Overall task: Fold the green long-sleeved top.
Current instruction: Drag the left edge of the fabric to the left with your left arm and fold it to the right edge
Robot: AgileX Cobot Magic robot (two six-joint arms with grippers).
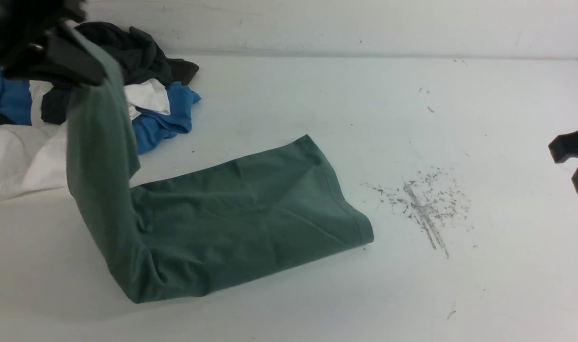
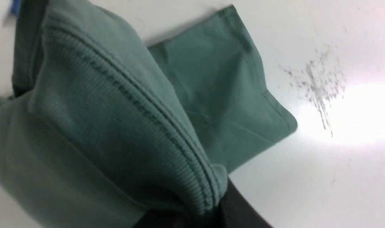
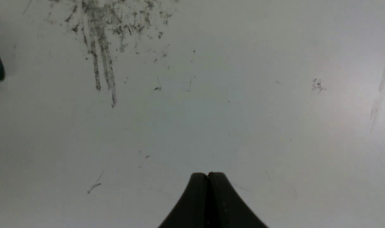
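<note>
White table (image 1: pixel 460 294), one. One green long-sleeved top (image 1: pixel 241 213), folded into a long band, lies left of centre. Its near-left end bends at a fold and rises off the table. The hemmed end lies flat toward the centre.

One patch of grey scuff marks (image 1: pixel 424 204), right of the top and apart from it.

Grippers, two. Right gripper (image 3: pixel 208 174): at the right edge, above bare table, fingers pressed together with nothing between them. Left gripper (image 1: pixel 91 71): raised at far left, pinching the top's ribbed edge and holding that end up.

Far left, one heap. Three colours counted: blue garment (image 1: pixel 163 126), white garment (image 1: pixel 18 161), dark garment (image 1: pixel 132 52). The number of pieces cannot be told.
</note>
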